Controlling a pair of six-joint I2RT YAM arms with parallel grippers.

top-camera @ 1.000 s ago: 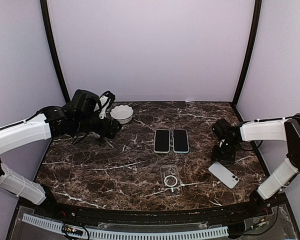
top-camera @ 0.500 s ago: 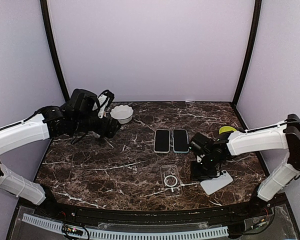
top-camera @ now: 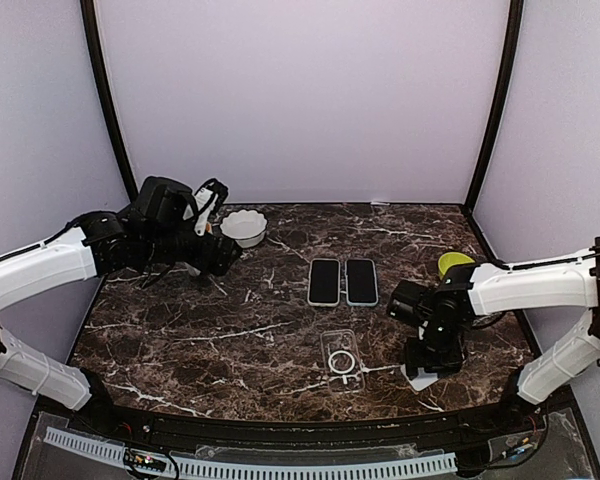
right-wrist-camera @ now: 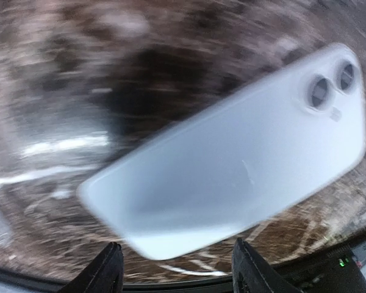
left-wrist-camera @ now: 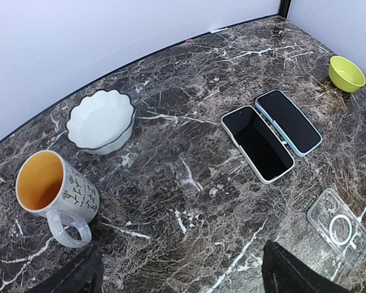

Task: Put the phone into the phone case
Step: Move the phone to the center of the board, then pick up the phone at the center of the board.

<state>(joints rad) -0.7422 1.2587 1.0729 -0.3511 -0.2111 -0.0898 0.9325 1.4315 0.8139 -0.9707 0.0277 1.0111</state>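
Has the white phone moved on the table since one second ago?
Yes. The white phone has slid toward the near edge and leftward, closer to the clear case, which stayed put.

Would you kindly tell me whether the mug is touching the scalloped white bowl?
Apart. The left wrist view shows a strip of bare marble table between the mug and the scalloped white bowl.

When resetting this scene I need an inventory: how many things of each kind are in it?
Phones: 3 (white-cased phone, blue-cased phone, bare white phone)
Clear phone case: 1
Bowls: 2 (white bowl, green bowl)
Mug: 1
Total: 7
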